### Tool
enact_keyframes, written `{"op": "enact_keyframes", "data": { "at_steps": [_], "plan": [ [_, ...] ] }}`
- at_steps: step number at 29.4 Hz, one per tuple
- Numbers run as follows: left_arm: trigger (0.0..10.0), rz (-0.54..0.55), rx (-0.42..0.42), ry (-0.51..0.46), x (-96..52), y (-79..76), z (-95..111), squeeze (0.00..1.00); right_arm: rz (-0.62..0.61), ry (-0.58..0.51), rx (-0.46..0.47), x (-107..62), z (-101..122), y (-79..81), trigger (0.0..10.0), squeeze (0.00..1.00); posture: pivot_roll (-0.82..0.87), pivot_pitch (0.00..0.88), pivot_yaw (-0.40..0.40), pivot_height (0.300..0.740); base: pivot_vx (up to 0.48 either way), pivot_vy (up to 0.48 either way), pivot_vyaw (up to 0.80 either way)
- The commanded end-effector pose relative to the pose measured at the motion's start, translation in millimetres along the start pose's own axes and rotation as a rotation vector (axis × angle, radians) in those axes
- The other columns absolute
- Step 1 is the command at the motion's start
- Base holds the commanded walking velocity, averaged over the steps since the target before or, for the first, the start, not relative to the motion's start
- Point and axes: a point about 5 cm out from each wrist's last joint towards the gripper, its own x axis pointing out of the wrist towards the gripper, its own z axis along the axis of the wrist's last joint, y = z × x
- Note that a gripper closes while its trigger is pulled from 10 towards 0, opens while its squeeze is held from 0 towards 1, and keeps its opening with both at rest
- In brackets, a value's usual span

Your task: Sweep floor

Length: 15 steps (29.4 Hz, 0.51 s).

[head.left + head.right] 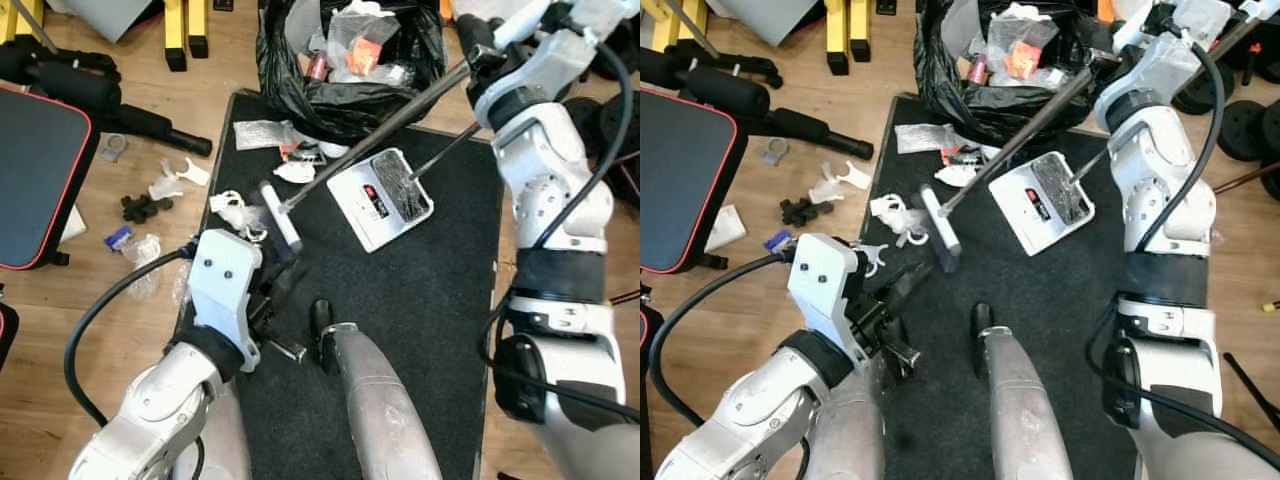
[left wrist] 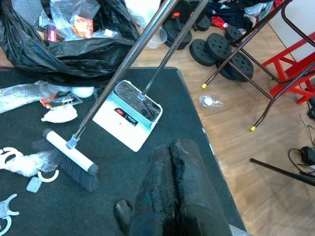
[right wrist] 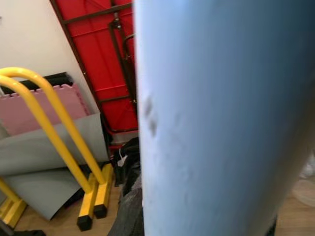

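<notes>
At far left, a black bench pad with red piping (image 1: 35,180) lies on the wooden floor (image 1: 150,75), with small scraps of white plastic litter (image 1: 172,180) scattered beside it. The left gripper (image 2: 172,182) hangs high over the near-left part of the black mat (image 1: 440,300); its two black fingers are pressed together with nothing between them. Just ahead of it on the mat rests the broom head (image 1: 280,216), white-backed with dark bristles, next to more white litter (image 1: 232,208). The broom's metal handle (image 1: 385,125) rises diagonally toward the upper right. To its right sits the white dustpan (image 1: 380,198), tilted on the mat, with its own thin handle running up the same way. Behind both, an open black rubbish bag (image 1: 345,95) holds wrappers. At upper right, the right gripper (image 1: 478,50) meets the broom handle; whether its fingers clamp the handle cannot be told, as a pale surface blocks the right wrist view.
</notes>
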Motion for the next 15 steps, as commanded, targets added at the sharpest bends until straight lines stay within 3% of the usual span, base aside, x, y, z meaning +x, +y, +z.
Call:
{"op": "enact_keyframes", "data": {
  "at_steps": [1,5,8,9,10,12,15],
  "plan": [
    [10.0,-0.043,-0.024,0.023,-1.9,-4.5,-6,0.00,-0.046,0.036,-0.009,-8.7,-2,-11.8,10.0,0.00,-0.13,0.443,-0.166,0.740,0.000,0.000,0.00],
    [10.0,-0.044,-0.026,0.023,-0.8,-3.8,-7,0.00,-0.055,0.026,0.008,-11.1,5,-12.6,10.0,0.00,-0.14,0.441,-0.164,0.740,0.000,0.000,0.00],
    [10.0,-0.045,-0.027,0.024,1.0,-2.8,-8,0.00,-0.056,-0.050,0.071,-10.9,24,-10.3,10.0,0.00,-0.14,0.440,-0.164,0.740,0.000,0.000,0.00],
    [10.0,-0.046,-0.027,0.023,1.8,-2.6,-9,0.00,-0.030,-0.124,0.132,-9.0,39,-5.5,10.0,0.00,-0.14,0.438,-0.163,0.740,0.000,0.000,0.00],
    [10.0,-0.046,-0.027,0.023,1.8,-2.6,-9,0.00,-0.030,-0.124,0.132,-9.0,39,-5.5,10.0,0.00,-0.14,0.438,-0.163,0.740,0.000,0.000,0.00],
    [10.0,-0.045,-0.028,0.024,2.6,-2.6,-10,0.00,0.046,-0.233,0.223,-7.4,61,4.7,10.0,0.00,-0.13,0.432,-0.165,0.740,0.000,0.000,0.00],
    [10.0,-0.046,-0.028,0.024,2.8,-2.8,-11,0.00,0.070,-0.242,0.238,-8.1,65,8.2,10.0,0.00,-0.13,0.429,-0.167,0.740,0.000,0.000,0.00]
  ]
}}
